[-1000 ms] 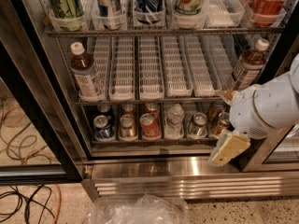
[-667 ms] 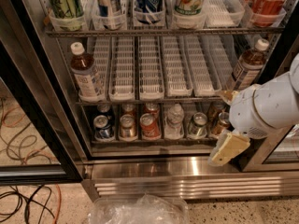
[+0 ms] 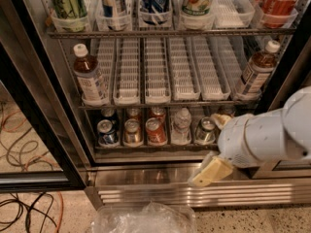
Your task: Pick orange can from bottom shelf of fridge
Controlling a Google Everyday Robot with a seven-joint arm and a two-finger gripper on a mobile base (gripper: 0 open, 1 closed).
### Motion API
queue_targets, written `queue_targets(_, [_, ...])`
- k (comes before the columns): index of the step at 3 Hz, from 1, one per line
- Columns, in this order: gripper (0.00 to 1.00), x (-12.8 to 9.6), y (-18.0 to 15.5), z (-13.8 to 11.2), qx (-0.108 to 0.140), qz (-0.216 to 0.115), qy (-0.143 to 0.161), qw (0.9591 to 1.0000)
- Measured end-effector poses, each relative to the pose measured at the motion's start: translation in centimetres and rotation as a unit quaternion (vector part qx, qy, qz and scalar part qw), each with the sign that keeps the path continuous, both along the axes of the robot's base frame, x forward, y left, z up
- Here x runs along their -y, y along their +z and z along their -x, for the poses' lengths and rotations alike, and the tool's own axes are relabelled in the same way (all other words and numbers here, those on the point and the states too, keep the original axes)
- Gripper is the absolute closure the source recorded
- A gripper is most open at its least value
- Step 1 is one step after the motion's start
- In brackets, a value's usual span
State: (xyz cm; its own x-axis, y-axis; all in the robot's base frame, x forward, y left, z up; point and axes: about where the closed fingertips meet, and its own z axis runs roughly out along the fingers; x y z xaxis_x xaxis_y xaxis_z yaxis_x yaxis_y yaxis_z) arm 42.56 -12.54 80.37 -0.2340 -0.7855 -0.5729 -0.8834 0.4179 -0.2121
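The fridge (image 3: 43, 106) stands with its glass door open. Its bottom shelf (image 3: 160, 145) holds a front row of cans. The orange can (image 3: 132, 131), dull orange-brown with a silver top, is second from the left, between a blue can (image 3: 107, 133) and a brighter red-orange can (image 3: 155, 131). My gripper (image 3: 211, 172), beige on a white wrist, hangs in front of the steel sill at the lower right. It is below and right of the shelf and well apart from the orange can, with nothing seen in it.
A clear water bottle (image 3: 181, 125) and a silver can (image 3: 205, 131) stand right of the red-orange can, nearest my arm. More cans stand behind. Two tea bottles (image 3: 90, 79) (image 3: 257, 72) flank long white trays above. Crumpled plastic (image 3: 146, 218) and cables (image 3: 24, 203) lie on the floor.
My arm and gripper have moved left and a little down, closer to the front of the bottom shelf. The cans and bottles have not moved.
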Motion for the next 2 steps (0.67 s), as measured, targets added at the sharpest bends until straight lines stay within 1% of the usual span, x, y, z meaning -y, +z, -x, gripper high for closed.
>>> queue_targets(1, [0.0, -4.0, -2.7, 1.6, 0.008, -0.059, -0.028, 0.9978])
queue_targets(2, [0.0, -8.0, -5.3, 2.8, 0.018, -0.098, -0.053, 0.9936])
